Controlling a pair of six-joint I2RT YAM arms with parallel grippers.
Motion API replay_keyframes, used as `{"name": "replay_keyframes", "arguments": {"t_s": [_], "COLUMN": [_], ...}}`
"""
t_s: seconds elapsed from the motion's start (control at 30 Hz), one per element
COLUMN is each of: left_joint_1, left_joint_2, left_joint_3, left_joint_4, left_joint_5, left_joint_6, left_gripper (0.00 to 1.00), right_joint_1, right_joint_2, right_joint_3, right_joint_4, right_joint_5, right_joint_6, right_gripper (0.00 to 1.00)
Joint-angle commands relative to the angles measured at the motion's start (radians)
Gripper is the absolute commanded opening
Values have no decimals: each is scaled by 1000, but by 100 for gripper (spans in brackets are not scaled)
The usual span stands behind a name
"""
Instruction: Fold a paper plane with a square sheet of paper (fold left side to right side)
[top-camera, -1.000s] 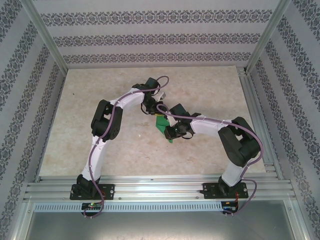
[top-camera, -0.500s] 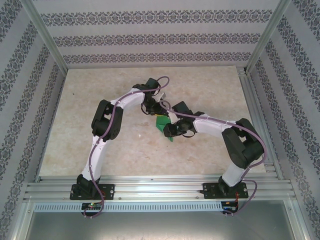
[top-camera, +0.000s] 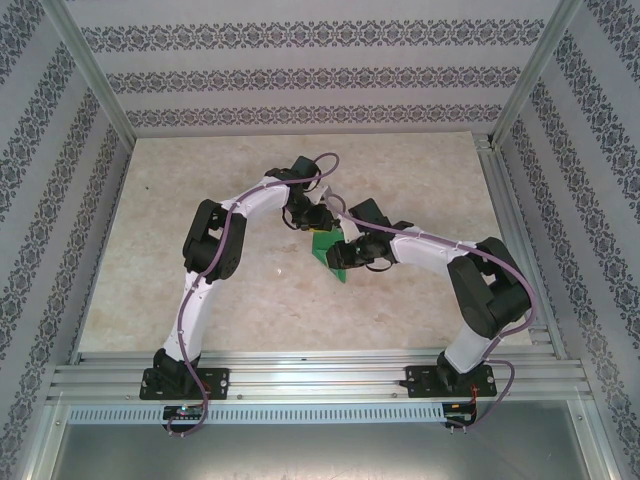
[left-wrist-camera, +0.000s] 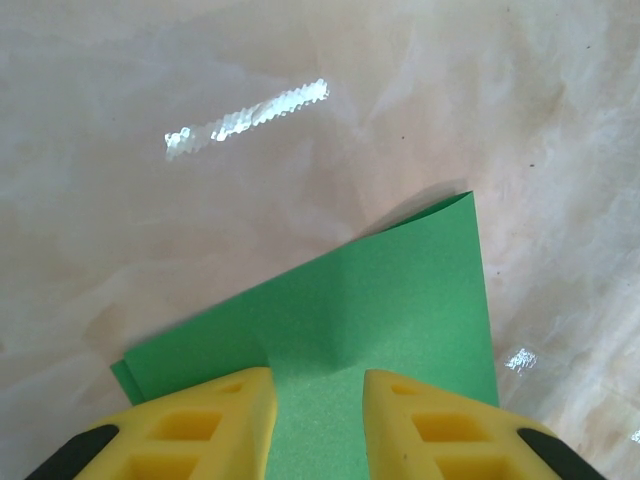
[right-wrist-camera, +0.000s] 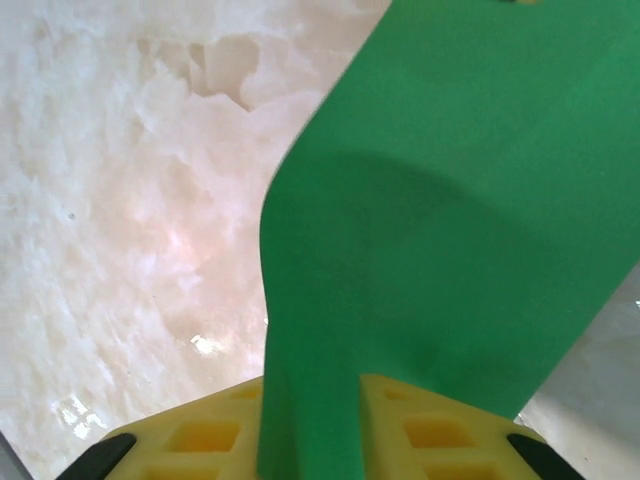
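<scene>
While the right claw (right-wrist-camera: 312, 388) straddles paper (right-wrist-camera: 450, 200), bare table (right-wrist-camera: 120, 220) borders its edge.

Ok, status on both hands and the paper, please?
Left hand open, fingers astride green paper. Right hand: paper between fingers, grip unclear. No obstacle seen.

Down at the bottom edge, the right claw (right-wrist-camera: 312, 405) shows its two yellow plastic fingers (right-wrist-camera: 200, 440) standing apart, and a thin bright green sheet of paper (right-wrist-camera: 450, 200) fills the gap between them. The paper climbs out of that gap, bows, and fans wide toward the upper right. Left of it lies the pale, glossy marbled worktop (right-wrist-camera: 130, 200), with glints near the fingers.
</scene>
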Motion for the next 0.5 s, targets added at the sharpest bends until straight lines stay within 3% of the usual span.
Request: {"name": "replay_keyframes", "arguments": {"t_s": [0.0, 0.13, 0.33, 0.47], "left_joint_1": [7, 5, 4, 5], "left_joint_2": [23, 23, 21, 22], "left_joint_3": [-31, -33, -33, -32], "left_joint_4": [-25, -22, -24, -26], "left_joint_5": [-43, -42, -42, -44], "left_joint_6": [14, 13, 16, 16], "left_gripper": [32, 32, 32, 32], "right_joint_1": [-11, -17, -37, -44], "right_joint_2": [-31, -27, 1, 21], "right_joint_3": [-3, -3, 5, 25], "right_joint_4": [70, 70, 27, -3], "right_joint_5": [-62, -63, -26, -2], "right_joint_6": [24, 24, -17, -42], "right_gripper": [25, 18, 1, 0]}}
